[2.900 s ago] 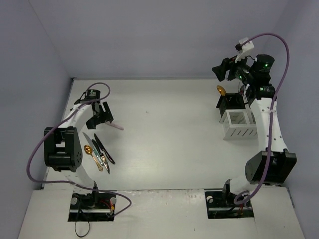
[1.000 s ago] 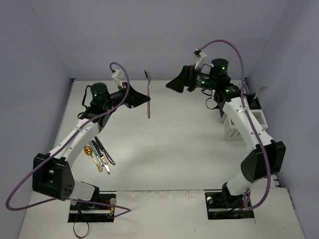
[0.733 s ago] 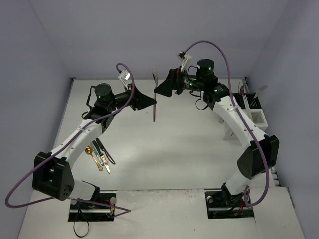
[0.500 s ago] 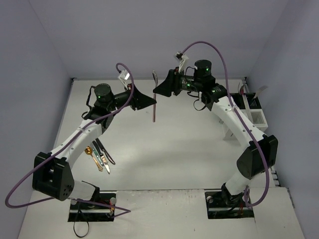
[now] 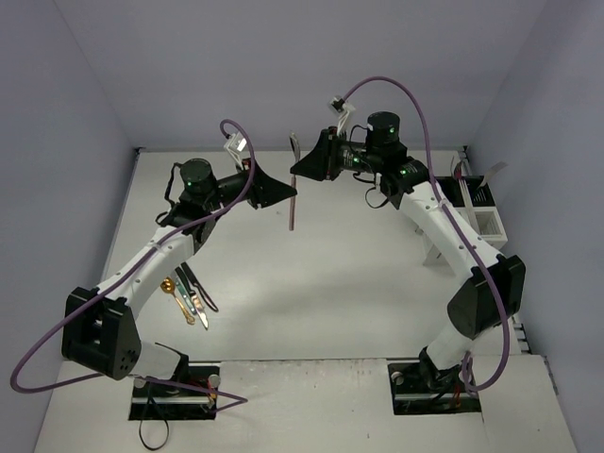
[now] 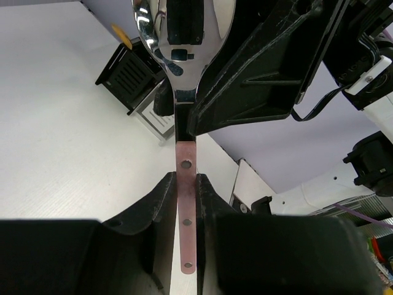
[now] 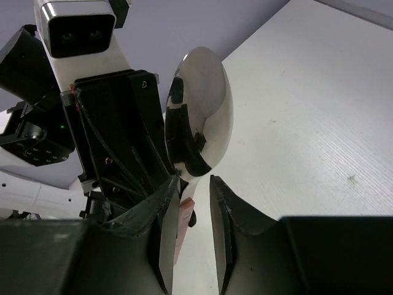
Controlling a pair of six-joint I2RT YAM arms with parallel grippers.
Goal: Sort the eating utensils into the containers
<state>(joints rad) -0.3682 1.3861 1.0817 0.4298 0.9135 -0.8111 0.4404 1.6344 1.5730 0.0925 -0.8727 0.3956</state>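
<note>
A spoon (image 5: 294, 189) with a shiny bowl and a pink handle hangs upright in the air over the far middle of the table. My left gripper (image 5: 283, 192) is shut on its pink handle (image 6: 186, 203). From the other side, my right gripper (image 5: 300, 168) straddles the thin neck just under the bowl (image 7: 199, 117). Its jaws (image 7: 194, 181) stand narrow, with a gap left on one side. The containers, one black (image 5: 472, 193) and one white (image 5: 486, 222), sit at the far right. Other utensils (image 5: 189, 293) lie on the table at the left.
The pile at the left holds a gold spoon (image 5: 167, 283), a black knife (image 5: 200, 286) and a teal-handled piece. Utensil handles stick up out of the containers. Purple cables arch above both arms. Walls close in the table at the back and on both sides.
My left arm lifted the spoon off the table to mid-air. The right arm swung left from the containers to the spoon, and its jaws have narrowed around the neck.
</note>
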